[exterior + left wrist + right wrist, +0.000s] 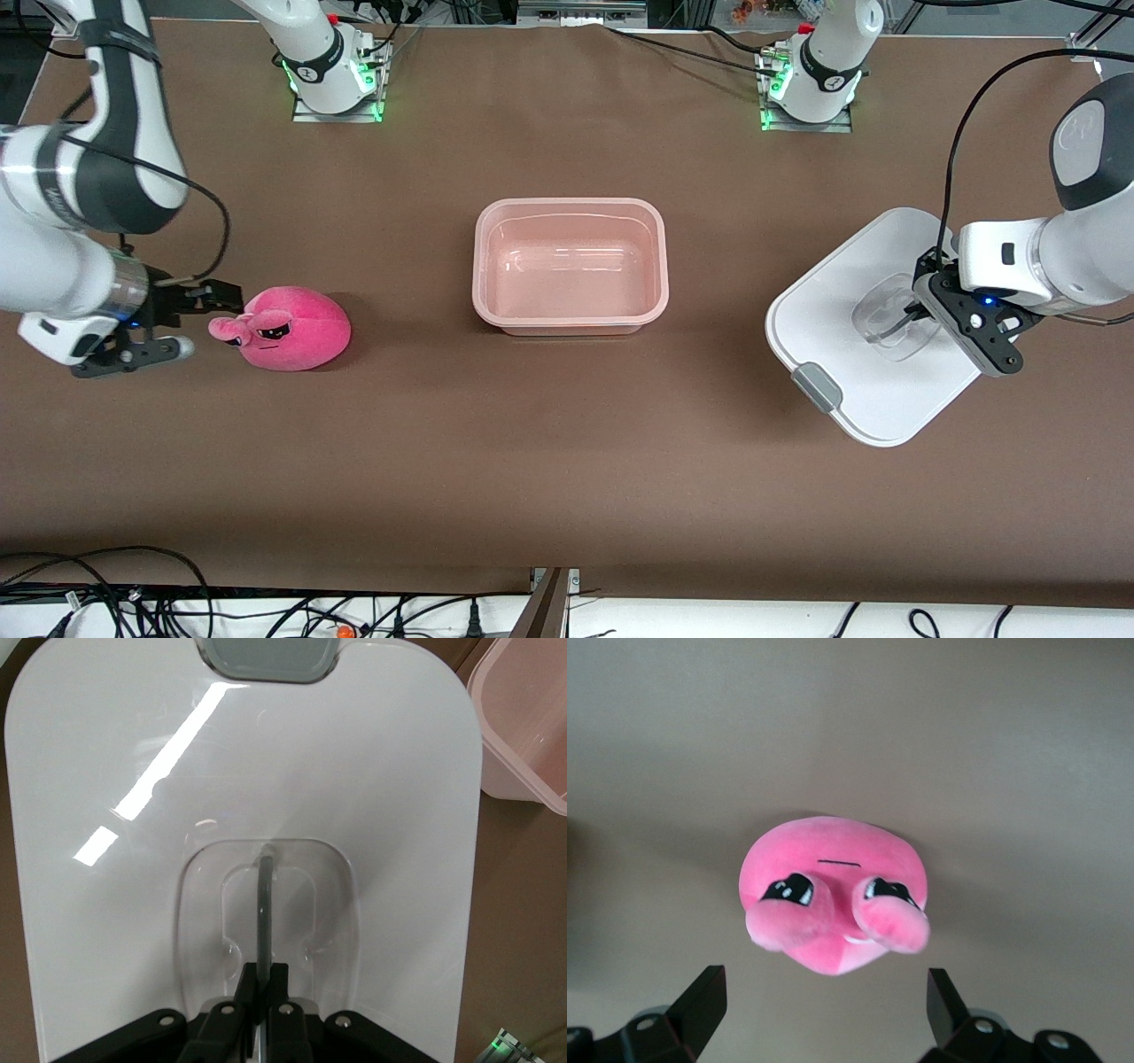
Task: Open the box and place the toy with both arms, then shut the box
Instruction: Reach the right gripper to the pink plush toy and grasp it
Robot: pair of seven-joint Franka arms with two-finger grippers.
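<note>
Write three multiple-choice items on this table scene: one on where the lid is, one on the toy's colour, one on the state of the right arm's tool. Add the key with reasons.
1. Where is the lid?
A. On the box
B. Held above the table toward the left arm's end
C. Under the toy

2. What colour is the toy?
A. Bright pink
B. Green
C. Yellow

3. How is the right tool?
A. Shut on the toy
B. Shut on the lid
C. Open beside the toy

Key: 1 B, the box stands uncovered mid-table and the lid is held apart, with the left tool shut on its handle. 2 A, both views show pink plush. 3 C, the right wrist view shows its fingers spread, the toy untouched.
</note>
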